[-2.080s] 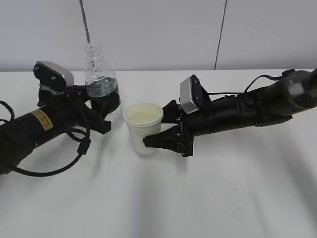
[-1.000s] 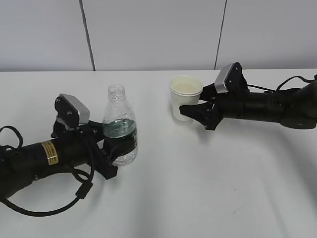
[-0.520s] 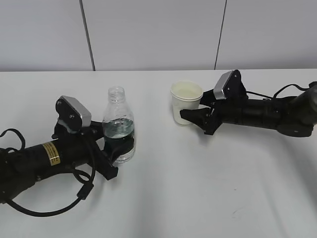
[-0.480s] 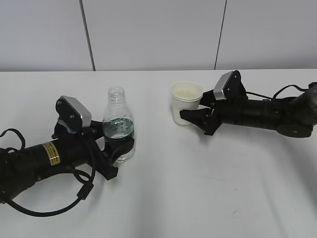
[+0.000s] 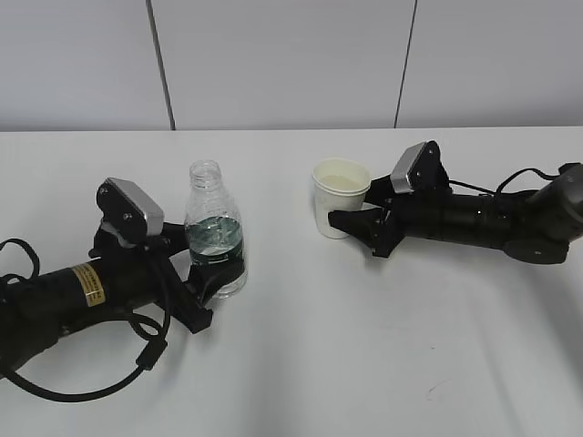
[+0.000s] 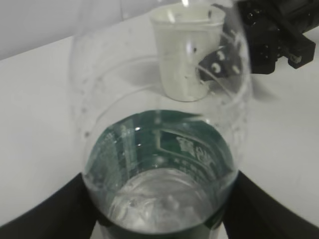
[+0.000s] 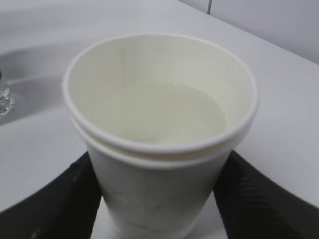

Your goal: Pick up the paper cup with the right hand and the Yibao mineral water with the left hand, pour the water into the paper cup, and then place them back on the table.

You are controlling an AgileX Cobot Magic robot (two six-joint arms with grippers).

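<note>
The left end effector [image 5: 211, 276] grips the upright Yibao mineral water [image 5: 214, 232]; the right end effector [image 5: 351, 221] clasps the paper cup [image 5: 338, 196], both standing on the worktop [image 5: 364, 346].

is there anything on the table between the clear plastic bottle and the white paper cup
Nothing visible. The clear ribbed plastic bottle with the green label and the white paper cup stand apart, with only bare white tabletop between them. Each sits between the fingers of its own black gripper, left and right.
</note>
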